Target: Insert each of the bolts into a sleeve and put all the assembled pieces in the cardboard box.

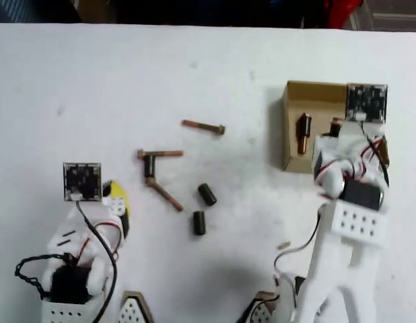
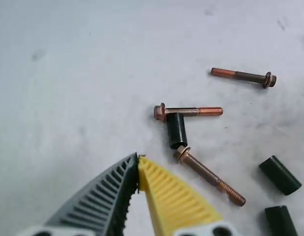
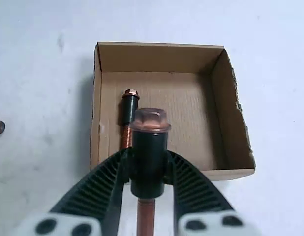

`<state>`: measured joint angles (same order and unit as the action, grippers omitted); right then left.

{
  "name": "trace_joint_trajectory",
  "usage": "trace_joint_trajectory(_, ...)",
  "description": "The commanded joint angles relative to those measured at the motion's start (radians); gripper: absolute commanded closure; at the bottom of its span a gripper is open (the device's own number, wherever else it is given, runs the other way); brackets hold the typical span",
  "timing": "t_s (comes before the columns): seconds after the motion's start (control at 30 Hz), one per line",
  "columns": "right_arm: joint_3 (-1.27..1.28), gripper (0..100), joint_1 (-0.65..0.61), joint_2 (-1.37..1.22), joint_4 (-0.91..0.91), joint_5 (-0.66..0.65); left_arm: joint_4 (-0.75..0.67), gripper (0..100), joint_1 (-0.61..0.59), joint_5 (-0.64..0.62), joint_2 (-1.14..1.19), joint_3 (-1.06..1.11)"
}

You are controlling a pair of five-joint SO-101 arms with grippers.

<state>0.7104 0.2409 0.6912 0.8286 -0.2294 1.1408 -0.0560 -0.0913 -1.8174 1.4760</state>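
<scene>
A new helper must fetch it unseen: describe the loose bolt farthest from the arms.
On the white table, find the loose parts left of the cardboard box. The bolt sits at that scatter's far side, toward the table's back edge. The other two bolts crowd a black sleeve; this one lies alone, touching nothing.

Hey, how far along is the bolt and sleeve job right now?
One assembled piece lies in the cardboard box. The right gripper holds a second sleeved bolt over the box. Three bolts and three sleeves lie loose on the table, unassembled.
</scene>
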Motion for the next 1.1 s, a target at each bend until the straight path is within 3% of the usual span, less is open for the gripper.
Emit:
trace_joint_trajectory(0.0,-0.15,98.1,0.021,-0.119,-0.033,-0.012,0.032,98,-0.013,0.003,-0.012,-0.006)
trace_joint_trajectory(0.37,-0.489,98.1,0.021,-0.605,-0.027,-0.058,0.043,98,-0.081,0.009,-0.012,0.037)
trace_joint_trajectory(0.87,-0.878,98.0,0.039,-1.115,-0.027,-0.109,0.034,98,-0.079,0.009,-0.012,0.058)
trace_joint_trajectory(1.07,-0.918,85.0,0.019,-1.193,-0.027,-0.11,-0.029,98,-0.079,0.011,-0.012,0.1)
